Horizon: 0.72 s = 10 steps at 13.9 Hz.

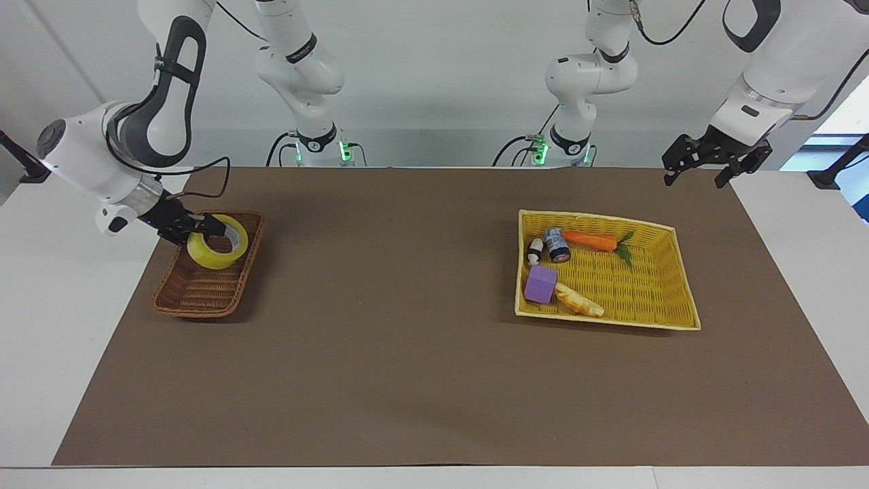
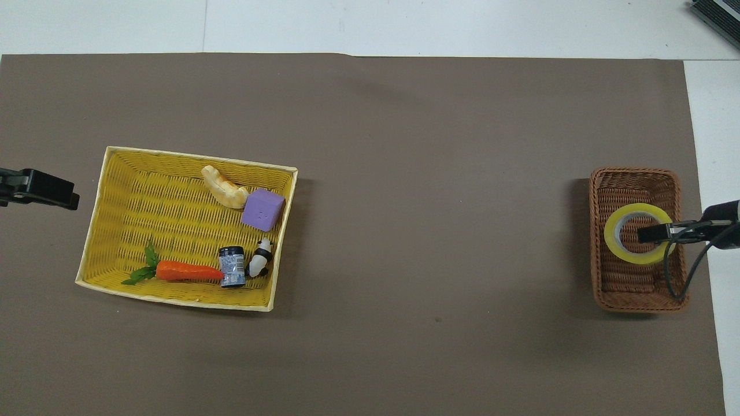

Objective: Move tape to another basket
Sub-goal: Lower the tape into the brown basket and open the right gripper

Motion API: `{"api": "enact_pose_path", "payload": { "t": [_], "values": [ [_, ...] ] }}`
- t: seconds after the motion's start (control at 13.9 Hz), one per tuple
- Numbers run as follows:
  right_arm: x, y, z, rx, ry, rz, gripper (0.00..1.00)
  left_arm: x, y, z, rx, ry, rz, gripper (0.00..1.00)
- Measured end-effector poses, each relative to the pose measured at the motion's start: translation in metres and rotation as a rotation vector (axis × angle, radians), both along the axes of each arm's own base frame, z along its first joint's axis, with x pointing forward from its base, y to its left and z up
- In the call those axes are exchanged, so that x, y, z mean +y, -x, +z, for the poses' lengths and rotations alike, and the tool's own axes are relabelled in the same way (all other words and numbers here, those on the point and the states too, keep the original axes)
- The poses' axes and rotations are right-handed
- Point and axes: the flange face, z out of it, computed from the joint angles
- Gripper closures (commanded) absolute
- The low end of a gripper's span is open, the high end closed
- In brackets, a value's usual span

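The tape (image 1: 218, 250), a yellow roll with a white core, hangs tilted inside the rim of the narrow brown wicker basket (image 1: 201, 310) at the right arm's end of the table. My right gripper (image 1: 213, 228) is shut on the roll's wall, one finger through its hole. Whether the roll touches the basket's bottom I cannot tell. From overhead, the tape (image 2: 638, 234) sits over the middle of the basket (image 2: 633, 173), with the right gripper (image 2: 654, 233) coming in from the side. My left gripper (image 1: 695, 178) waits open and empty, raised beside the yellow basket, and shows as well in the overhead view (image 2: 55, 191).
The yellow woven basket (image 1: 669, 319) at the left arm's end holds a carrot (image 1: 589, 239), a purple block (image 1: 540, 284), a small can (image 1: 558, 245), a small black-and-white figure (image 1: 535, 250) and a piece of bread (image 1: 578, 301). A brown mat (image 1: 407, 373) covers the table.
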Motion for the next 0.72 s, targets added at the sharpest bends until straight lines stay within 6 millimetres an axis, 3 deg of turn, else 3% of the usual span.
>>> {"api": "enact_pose_path", "payload": {
  "t": [0.36,0.43,0.57,0.65,0.72],
  "values": [
    [-0.007,-0.007,-0.026,-0.006,0.016,-0.005,1.0,0.002,-0.002,0.0,-0.01,0.001,0.004,0.0],
    [-0.008,-0.007,-0.029,-0.003,0.014,0.0,0.8,0.003,-0.002,0.0,-0.009,0.0,0.005,0.0],
    [-0.012,-0.005,-0.035,0.001,0.01,0.009,0.09,0.003,-0.002,0.0,-0.009,0.0,0.005,0.0],
    [-0.015,-0.004,-0.037,0.003,0.008,0.011,0.0,0.003,-0.002,0.0,-0.009,0.0,0.005,0.0],
    [-0.016,-0.004,-0.039,0.005,0.007,0.011,0.0,0.003,-0.002,0.0,-0.009,0.0,0.005,0.0]
  ]
}}
